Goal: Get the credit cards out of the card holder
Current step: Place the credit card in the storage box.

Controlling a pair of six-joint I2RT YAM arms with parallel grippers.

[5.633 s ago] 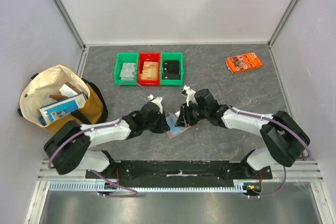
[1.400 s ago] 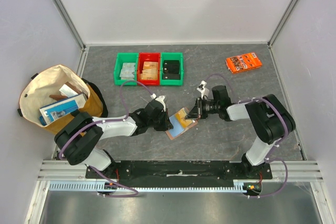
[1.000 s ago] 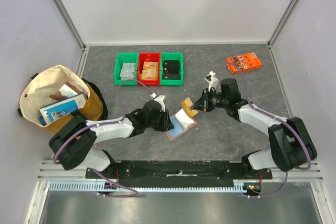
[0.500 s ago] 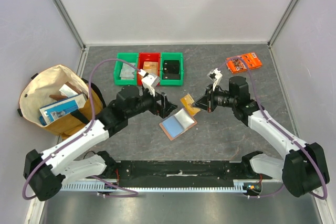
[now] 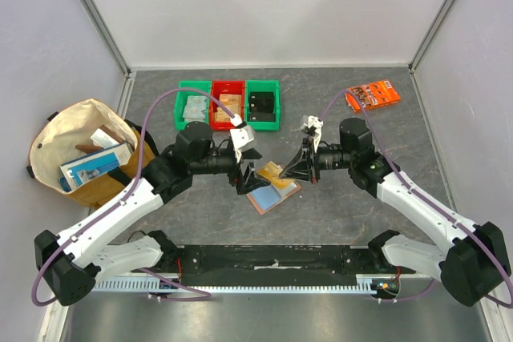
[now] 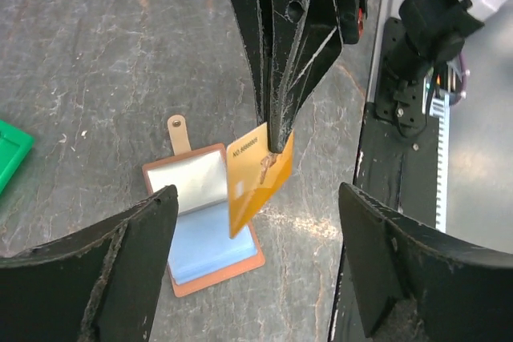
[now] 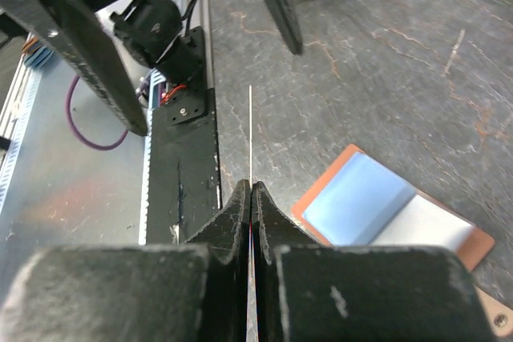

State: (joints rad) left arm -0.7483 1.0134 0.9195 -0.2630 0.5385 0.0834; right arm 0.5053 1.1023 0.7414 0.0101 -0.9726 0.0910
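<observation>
The card holder [image 5: 269, 195] is lying open and flat on the table [image 5: 353, 198], just beneath and slightly nearer than the tips of both grippers. Its light blue and whitish panels are facing up, and its little tab [image 6: 177, 132] is lying flat beside the whitish one. Above it, the right gripper [image 5: 293, 171] is pinching an orange-tan credit card [image 5: 271, 170] by one edge, its fingers pressed together on the plastic. The card is jutting out ahead of the fingertips and appears to be hanging clear of the holder. Facing it, the left gripper [image 5: 245, 171] is standing with its fingers [image 6: 120, 266] spread wide and gripping nothing. The card's free edge is pointing toward that gap without touching either finger. In the right wrist view the card is showing only as a thin edge-on line, and its print is mostly too small to read. Whether more cards are sitting in the holder's pockets cannot be told. Beyond the left gripper, three bins [image 5: 228, 104] are sitting in a row, holding grey, tan and black flat pieces too small to identify. Well beyond the right gripper, an orange packet [image 5: 373, 94] is lying near the far edge.
</observation>
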